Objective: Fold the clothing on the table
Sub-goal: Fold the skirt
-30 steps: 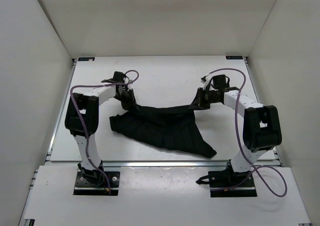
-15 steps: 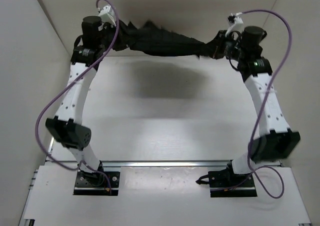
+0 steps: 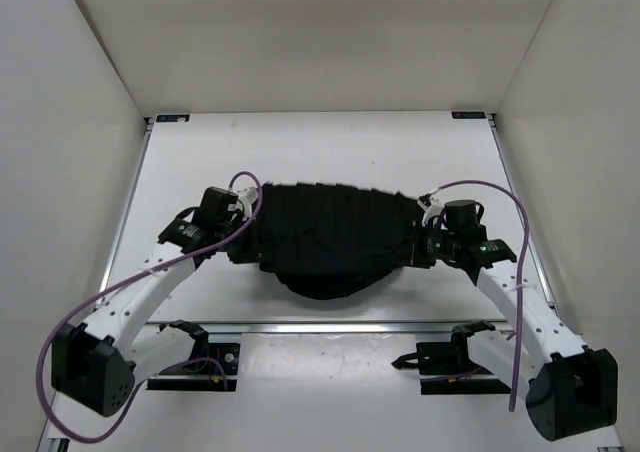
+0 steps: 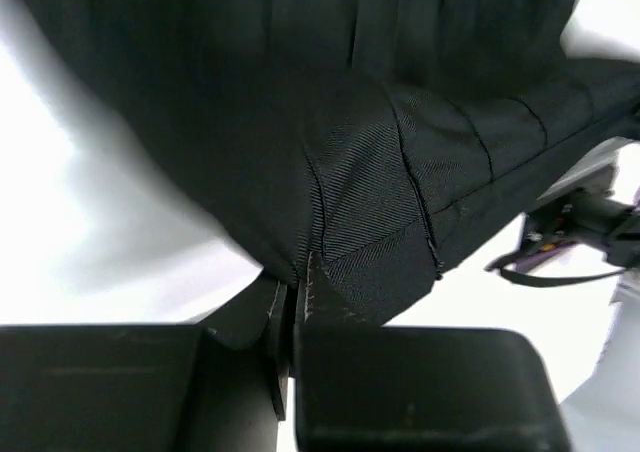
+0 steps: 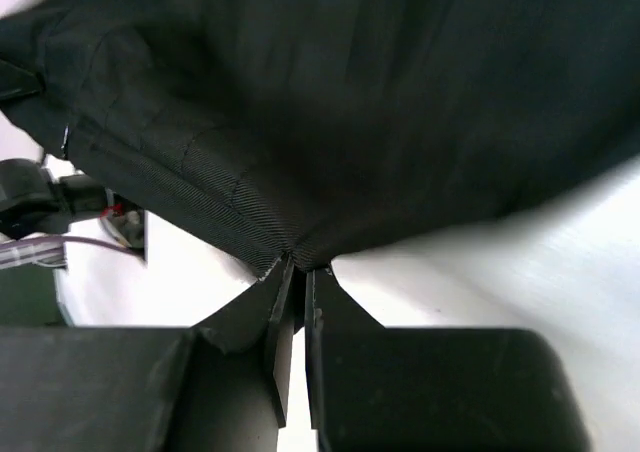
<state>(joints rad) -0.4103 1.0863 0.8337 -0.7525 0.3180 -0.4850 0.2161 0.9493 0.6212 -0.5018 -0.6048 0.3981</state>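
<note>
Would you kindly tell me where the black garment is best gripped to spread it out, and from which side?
Grip the clothing at its stitched edge, one far end each: the left gripper from the left, the right gripper from the right. It is pinched that way now; the thin hem fits between shut jaws, and the cloth stretches wide between them.

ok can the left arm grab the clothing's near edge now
Probably not yet: the left gripper is shut on the clothing at its left edge. The near edge lies uncovered and close by, but it would have to let go first.
</note>
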